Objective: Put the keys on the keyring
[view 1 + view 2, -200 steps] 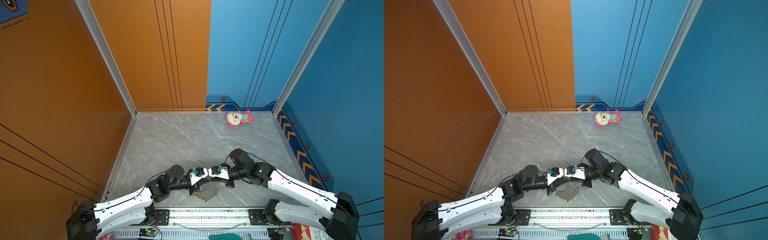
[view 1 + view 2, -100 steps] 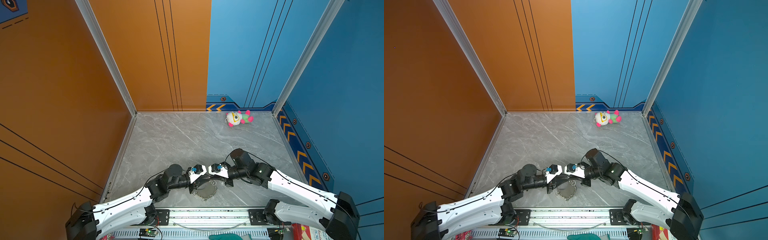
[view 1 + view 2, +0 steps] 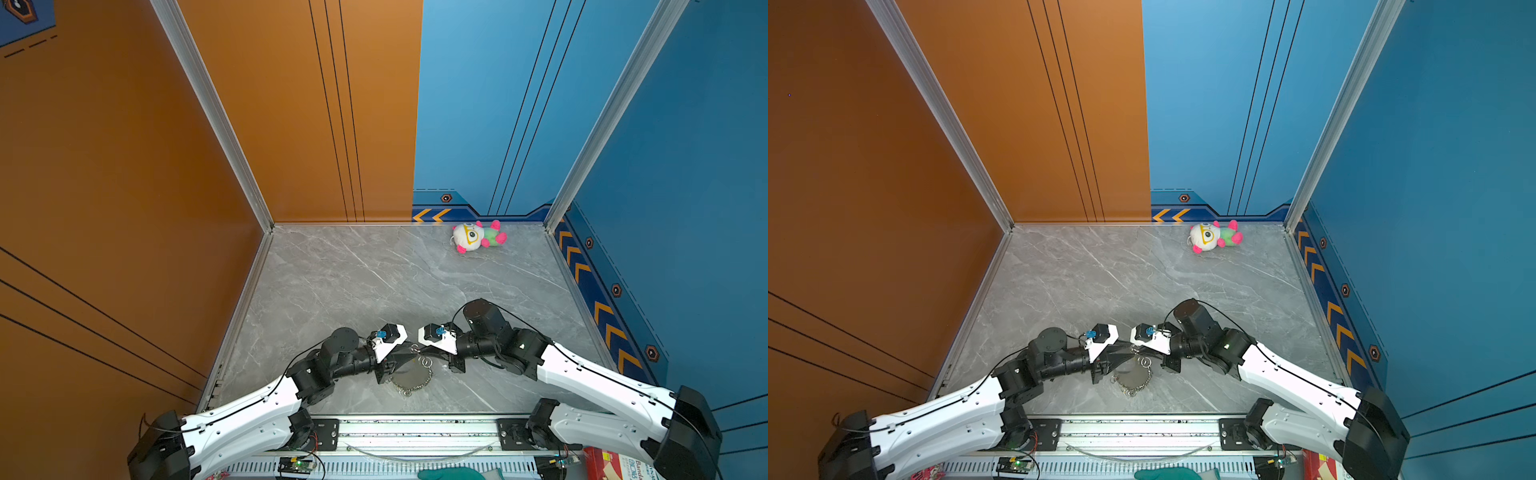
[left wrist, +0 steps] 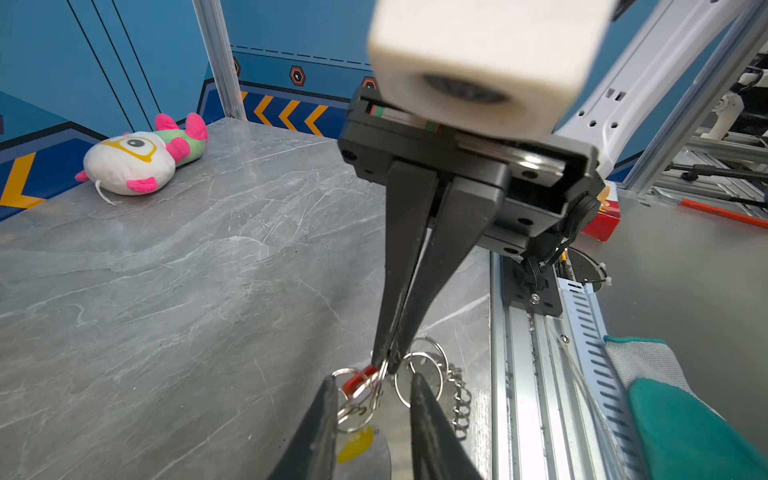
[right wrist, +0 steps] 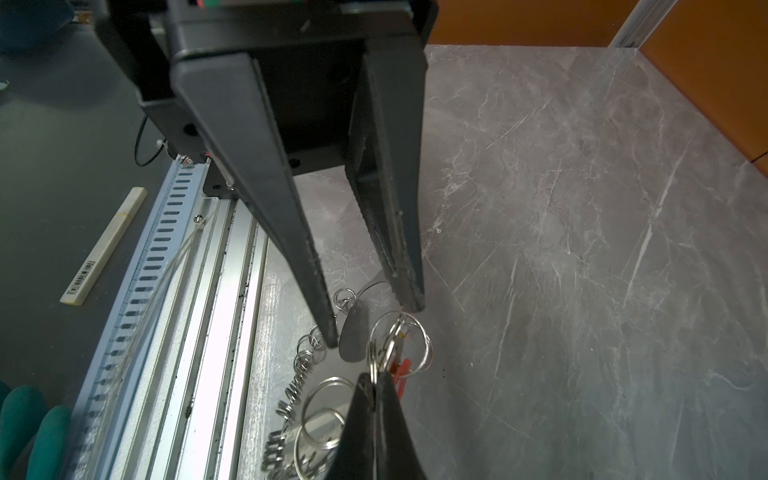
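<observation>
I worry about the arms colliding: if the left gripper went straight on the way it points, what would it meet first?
Probably the bunch of wire rings with the red key, right at the open fingertips of the left gripper; just behind, the right gripper pinches them.

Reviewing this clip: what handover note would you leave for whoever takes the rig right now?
Left gripper: open, fingers either side of the silver rings.
Right gripper: shut on those rings.
Red key sits among them; yellow key beside them, over the keyring.
Done: cannot tell whether either key is threaded.
Left: check, then thread any loose key onto the keyring.
</observation>
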Controlling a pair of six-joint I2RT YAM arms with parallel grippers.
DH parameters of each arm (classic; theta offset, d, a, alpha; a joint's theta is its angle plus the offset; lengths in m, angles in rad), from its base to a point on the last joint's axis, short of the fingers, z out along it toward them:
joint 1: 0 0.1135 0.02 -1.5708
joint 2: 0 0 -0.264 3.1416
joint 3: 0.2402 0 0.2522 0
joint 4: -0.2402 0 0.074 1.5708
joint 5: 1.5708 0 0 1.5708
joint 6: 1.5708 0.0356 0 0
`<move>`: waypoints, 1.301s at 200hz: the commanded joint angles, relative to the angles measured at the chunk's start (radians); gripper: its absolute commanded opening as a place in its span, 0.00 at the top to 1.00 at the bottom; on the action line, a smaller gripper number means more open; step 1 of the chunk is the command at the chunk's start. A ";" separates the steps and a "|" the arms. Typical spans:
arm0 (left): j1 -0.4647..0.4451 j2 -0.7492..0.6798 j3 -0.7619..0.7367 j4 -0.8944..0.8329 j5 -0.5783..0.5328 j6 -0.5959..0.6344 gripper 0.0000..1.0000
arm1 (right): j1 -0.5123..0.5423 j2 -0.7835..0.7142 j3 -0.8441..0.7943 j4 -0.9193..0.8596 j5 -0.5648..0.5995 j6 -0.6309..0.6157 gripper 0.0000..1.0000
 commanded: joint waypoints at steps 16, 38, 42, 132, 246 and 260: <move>0.033 -0.036 -0.034 0.049 -0.016 -0.042 0.70 | -0.011 -0.045 -0.059 0.140 0.007 0.096 1.00; 0.037 -0.037 -0.040 0.060 -0.006 -0.044 0.71 | -0.012 -0.049 -0.069 0.156 0.008 0.106 1.00; 0.040 -0.036 -0.039 0.060 -0.005 -0.044 0.71 | -0.012 -0.049 -0.071 0.157 0.010 0.107 1.00; 0.039 -0.015 -0.032 0.065 0.045 -0.038 0.79 | -0.029 -0.070 -0.163 0.385 -0.027 0.207 1.00; 0.040 -0.084 -0.061 0.094 -0.020 -0.043 0.72 | -0.071 -0.048 -0.321 0.865 -0.098 0.420 1.00; 0.041 -0.084 -0.062 0.097 -0.037 -0.042 0.72 | -0.071 -0.047 -0.336 0.908 -0.099 0.433 1.00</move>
